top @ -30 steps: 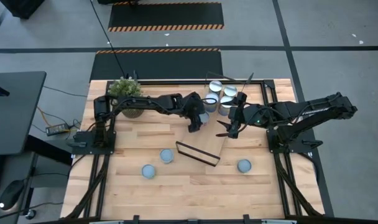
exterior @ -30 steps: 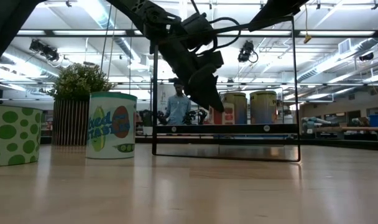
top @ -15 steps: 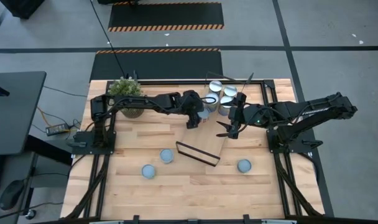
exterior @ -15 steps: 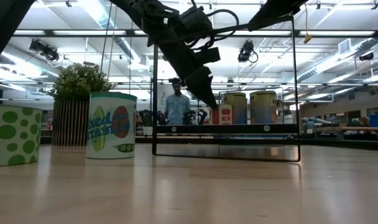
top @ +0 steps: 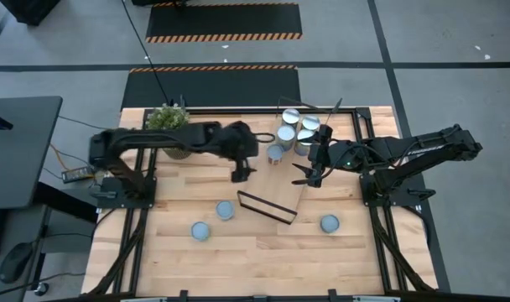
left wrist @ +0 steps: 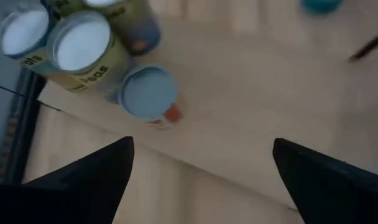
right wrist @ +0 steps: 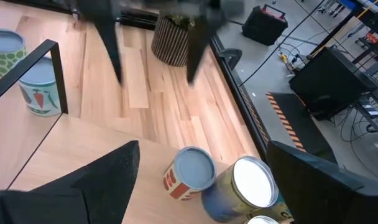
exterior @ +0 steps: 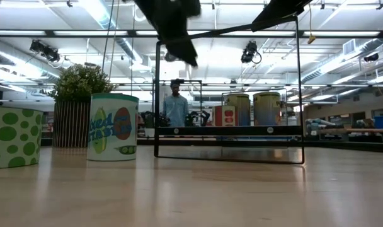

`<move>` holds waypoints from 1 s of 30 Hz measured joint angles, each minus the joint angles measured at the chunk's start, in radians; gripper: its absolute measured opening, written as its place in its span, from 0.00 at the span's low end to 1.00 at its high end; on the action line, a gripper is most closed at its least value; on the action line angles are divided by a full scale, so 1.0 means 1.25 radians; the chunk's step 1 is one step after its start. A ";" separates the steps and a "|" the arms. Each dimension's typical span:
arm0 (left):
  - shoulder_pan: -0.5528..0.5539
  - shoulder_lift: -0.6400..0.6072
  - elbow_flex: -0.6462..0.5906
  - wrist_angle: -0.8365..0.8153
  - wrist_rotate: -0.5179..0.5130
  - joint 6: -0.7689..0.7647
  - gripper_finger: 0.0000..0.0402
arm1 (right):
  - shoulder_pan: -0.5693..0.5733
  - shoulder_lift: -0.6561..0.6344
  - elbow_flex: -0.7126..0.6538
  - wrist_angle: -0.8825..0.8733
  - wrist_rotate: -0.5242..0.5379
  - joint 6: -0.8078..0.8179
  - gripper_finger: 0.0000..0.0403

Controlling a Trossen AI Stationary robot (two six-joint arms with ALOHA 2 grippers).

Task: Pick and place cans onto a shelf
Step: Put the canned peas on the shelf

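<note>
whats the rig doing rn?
Stacking cans onto the shelf. Five cans already stand at its far end; the nearest, a small can, stands free. The left gripper is over the table beside the shelf, fingers open, holding nothing. The right gripper hangs over the shelf, open too. Three cans are on the table.

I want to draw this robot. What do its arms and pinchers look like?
Both arms are black and jointed, made of chunky segments with thin black cables looping alongside. Each ends in a gripper with two flat, pointed black fingers, like wedges. See the left gripper and the right gripper. No coloured markings show.
</note>
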 joint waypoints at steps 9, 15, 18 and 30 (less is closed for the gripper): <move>-0.159 -0.166 0.001 -0.082 0.111 -0.188 0.97 | 0.000 0.000 0.000 0.000 0.000 0.019 0.89; -0.330 -0.162 0.001 -0.281 0.040 -0.443 0.97 | 0.000 0.001 0.000 0.006 -0.006 0.017 0.89; -0.420 -0.141 -0.001 -0.373 -0.054 -0.542 0.97 | 0.000 0.001 0.000 0.009 -0.008 0.016 0.89; -0.645 -0.126 -0.084 -0.500 -0.240 -0.949 0.97 | 0.000 0.001 0.000 0.018 -0.021 0.029 0.89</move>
